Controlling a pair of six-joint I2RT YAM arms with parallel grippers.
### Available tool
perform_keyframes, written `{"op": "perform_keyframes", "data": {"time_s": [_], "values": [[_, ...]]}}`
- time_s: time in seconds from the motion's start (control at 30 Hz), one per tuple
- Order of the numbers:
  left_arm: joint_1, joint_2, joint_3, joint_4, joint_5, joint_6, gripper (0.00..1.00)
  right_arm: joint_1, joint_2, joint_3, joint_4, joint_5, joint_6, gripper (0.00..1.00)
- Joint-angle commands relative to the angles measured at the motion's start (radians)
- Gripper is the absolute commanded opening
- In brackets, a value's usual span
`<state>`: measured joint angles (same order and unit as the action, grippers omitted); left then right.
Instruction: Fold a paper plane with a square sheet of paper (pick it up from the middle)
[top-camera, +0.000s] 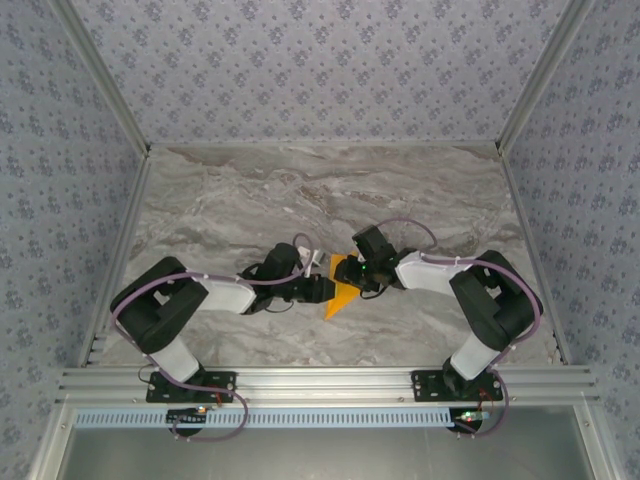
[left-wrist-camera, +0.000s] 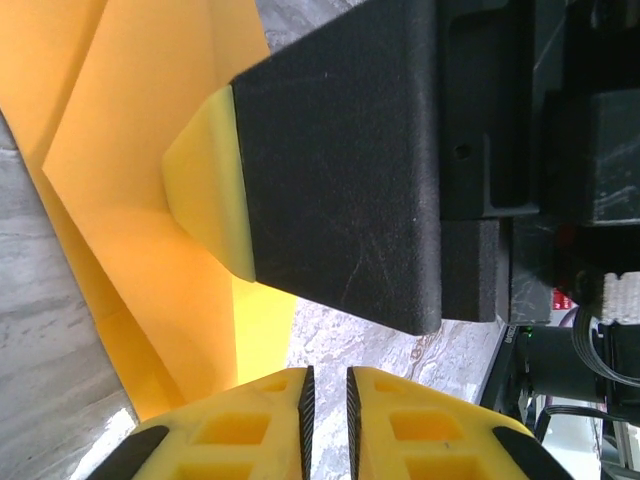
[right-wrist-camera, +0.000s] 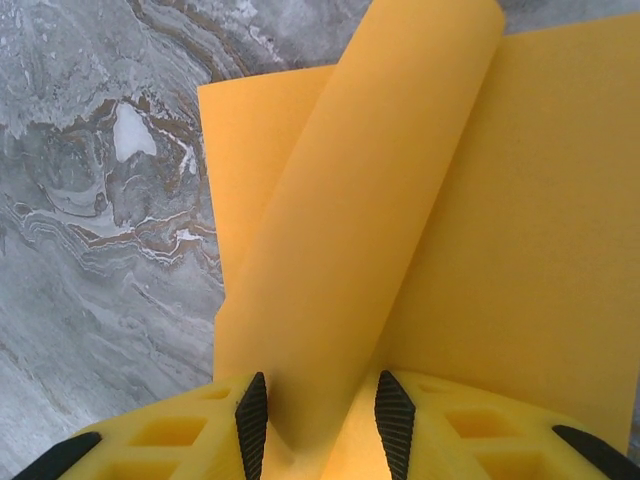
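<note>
The orange square sheet of paper (top-camera: 342, 298) lies partly folded on the marble in the middle, between my two grippers. In the right wrist view a curled flap (right-wrist-camera: 370, 200) of it rises from the flat part (right-wrist-camera: 530, 220) and runs down between the pads of my right gripper (right-wrist-camera: 322, 380), which is closing on it. My left gripper (left-wrist-camera: 327, 375) hovers at the sheet's near edge, its jaws a narrow slit apart with only marble showing between them. Just ahead of it, the right gripper's yellow fingertip (left-wrist-camera: 205, 185) presses on the creased paper (left-wrist-camera: 120, 220).
The marble table (top-camera: 300, 190) stretches open behind and to both sides of the grippers. Patterned walls and metal frame posts (top-camera: 528, 90) close it in. An aluminium rail (top-camera: 320, 382) carries both arm bases along the near edge.
</note>
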<state>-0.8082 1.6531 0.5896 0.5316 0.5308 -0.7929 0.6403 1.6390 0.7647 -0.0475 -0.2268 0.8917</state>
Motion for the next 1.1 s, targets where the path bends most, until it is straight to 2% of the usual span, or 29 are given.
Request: {"op": "perform_keyframes", "data": {"time_s": [0.0,1.07], "values": [[-0.012,0.021,0.029,-0.027,-0.012,0.034,0.19,-0.008,0.053,-0.019,-0.114,0.078,0.028,0.40],[-0.016,0.063,0.056,-0.114,-0.084,0.063,0.14,-0.012,0.087,-0.006,-0.166,0.101,0.035,0.35]]}}
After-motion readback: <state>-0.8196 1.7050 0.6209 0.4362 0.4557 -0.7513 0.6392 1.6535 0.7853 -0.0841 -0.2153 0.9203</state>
